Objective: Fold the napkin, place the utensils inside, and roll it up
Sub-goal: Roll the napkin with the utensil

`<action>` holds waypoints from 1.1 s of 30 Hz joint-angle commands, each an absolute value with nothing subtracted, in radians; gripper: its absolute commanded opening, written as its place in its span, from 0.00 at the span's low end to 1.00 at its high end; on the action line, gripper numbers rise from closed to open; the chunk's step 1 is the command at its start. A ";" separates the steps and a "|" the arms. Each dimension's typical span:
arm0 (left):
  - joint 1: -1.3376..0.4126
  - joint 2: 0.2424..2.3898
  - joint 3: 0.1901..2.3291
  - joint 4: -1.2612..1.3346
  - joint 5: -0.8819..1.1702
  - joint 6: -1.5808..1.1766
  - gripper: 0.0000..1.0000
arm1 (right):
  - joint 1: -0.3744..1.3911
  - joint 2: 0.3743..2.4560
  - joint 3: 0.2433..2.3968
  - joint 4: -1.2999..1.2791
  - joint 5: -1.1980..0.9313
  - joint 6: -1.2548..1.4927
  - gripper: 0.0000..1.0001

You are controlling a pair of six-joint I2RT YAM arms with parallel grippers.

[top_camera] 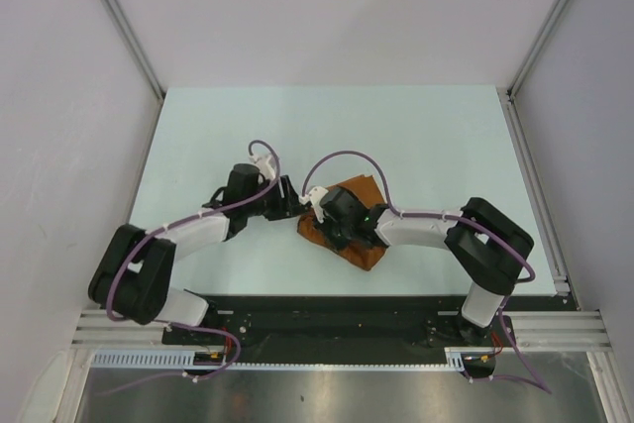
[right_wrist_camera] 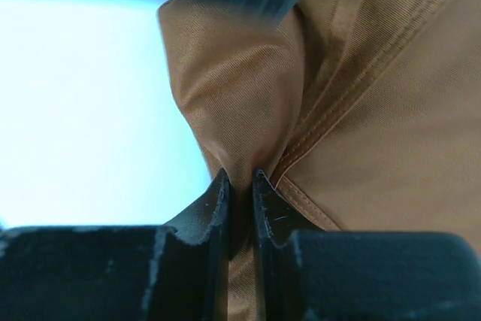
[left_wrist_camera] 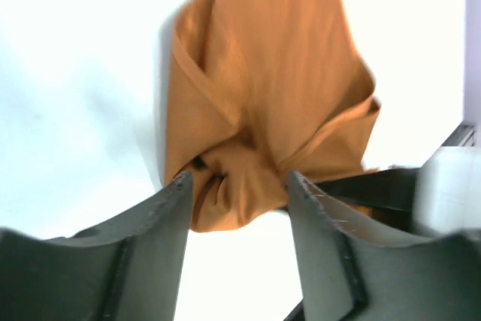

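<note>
The rust-orange napkin (top_camera: 349, 233) lies bunched and folded near the middle of the pale table. My right gripper (right_wrist_camera: 240, 177) is shut on a pinched fold of the napkin (right_wrist_camera: 248, 95) at its left end. My left gripper (left_wrist_camera: 237, 186) stands open just left of the cloth, its two dark fingers (left_wrist_camera: 169, 208) on either side of the napkin's crumpled end (left_wrist_camera: 240, 193) without squeezing it. In the top view both grippers meet at the napkin's left edge, the left gripper (top_camera: 290, 200) close beside the right gripper (top_camera: 327, 213). The utensils are not in view.
The pale green table (top_camera: 198, 136) is walled by white panels at the left, right and back. A metal rail (top_camera: 535, 185) runs along the right edge. The arm bases sit on a black strip (top_camera: 327, 319) at the near edge.
</note>
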State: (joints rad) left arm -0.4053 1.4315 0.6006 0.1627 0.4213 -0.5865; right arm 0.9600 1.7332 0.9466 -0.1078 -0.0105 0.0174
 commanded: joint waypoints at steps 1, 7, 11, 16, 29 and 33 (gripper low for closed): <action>-0.357 1.286 0.557 0.169 0.377 -0.591 0.62 | 0.960 1.764 0.942 -0.274 -0.306 0.098 0.10; -0.356 1.169 0.457 0.193 0.362 -0.526 0.68 | 0.884 1.785 0.976 -0.258 -0.582 0.161 0.09; -0.373 1.146 0.399 0.230 0.390 -0.526 0.72 | 0.796 1.824 0.982 -0.200 -0.738 0.213 0.09; -0.396 1.164 0.364 0.293 0.454 -0.532 0.75 | 0.720 1.919 1.067 -0.238 -0.893 0.212 0.08; -0.449 1.308 0.342 0.387 0.390 -0.552 0.76 | 0.640 2.105 1.131 -0.302 -1.049 0.181 0.07; -0.457 1.364 0.367 0.408 0.379 -0.557 0.75 | 0.638 2.118 1.132 -0.302 -1.060 0.176 0.07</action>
State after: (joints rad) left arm -0.4450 1.3136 0.3256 0.3607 0.4133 -0.5522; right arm 0.6388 2.0850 1.1213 -0.2577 -1.0618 0.2001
